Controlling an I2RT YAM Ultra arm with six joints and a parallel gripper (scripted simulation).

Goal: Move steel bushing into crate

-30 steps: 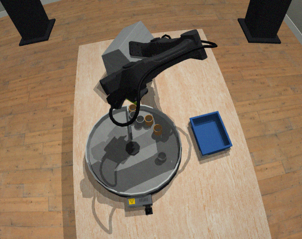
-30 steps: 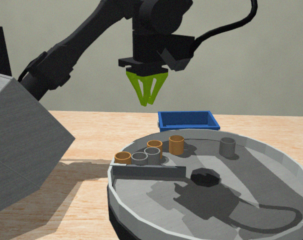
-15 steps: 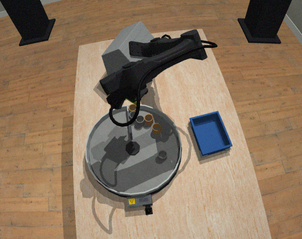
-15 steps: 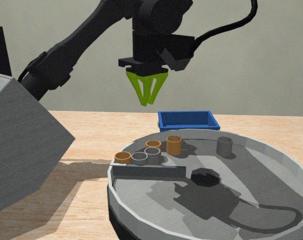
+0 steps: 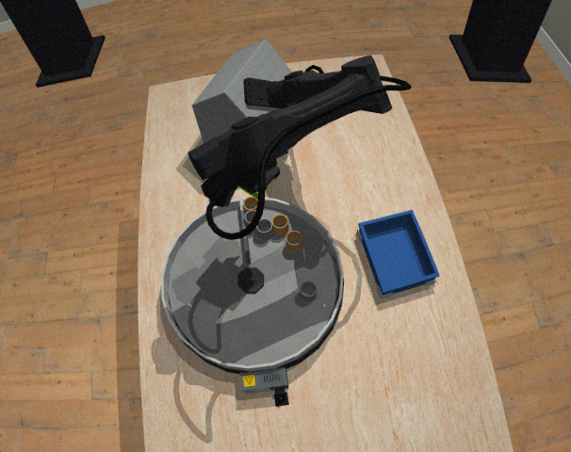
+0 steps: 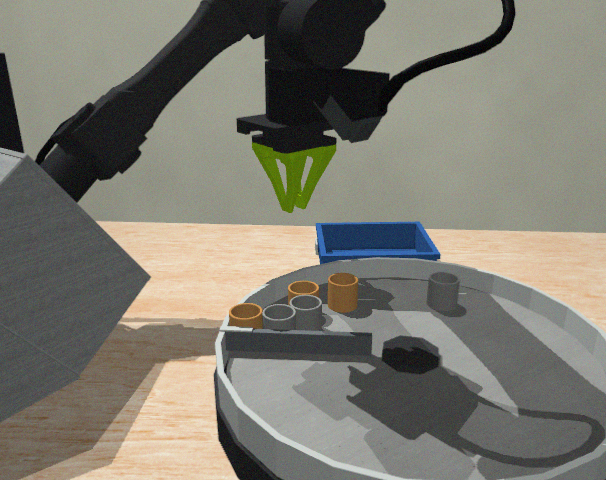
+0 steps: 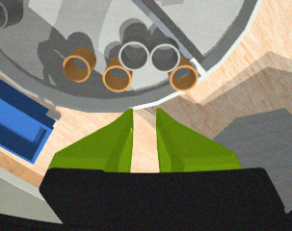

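The grey turntable [image 5: 276, 335] [image 6: 505, 341] carries three steel bushings and three brass ones. Two steel bushings [image 5: 264, 226] [image 6: 278, 316] [image 6: 306, 310] [image 7: 134, 57] [image 7: 165, 57] stand side by side against a fixed bar [image 6: 298, 342]. The third steel bushing [image 5: 305, 286] [image 6: 443, 290] stands alone farther round. Brass bushings [image 5: 280, 223] [image 5: 294, 239] [image 6: 245, 315] [image 6: 342, 291] [image 7: 118, 79] [image 7: 184, 77] stand around the pair. My green-fingered gripper [image 6: 294, 206] [image 7: 145, 112] hangs high above the turntable's back rim, nearly shut, with nothing between its fingers. The blue crate [image 5: 385, 219] [image 6: 375, 254] [image 7: 17, 122] stands empty beside the turntable.
A grey block [image 5: 241, 88] [image 6: 34, 310] stands behind the turntable under the arm. A black hub [image 5: 250, 281] [image 6: 411, 360] sits at the turntable's centre. A small control box [image 5: 261, 380] sits at its front edge. Two dark posts stand on the floor behind the table.
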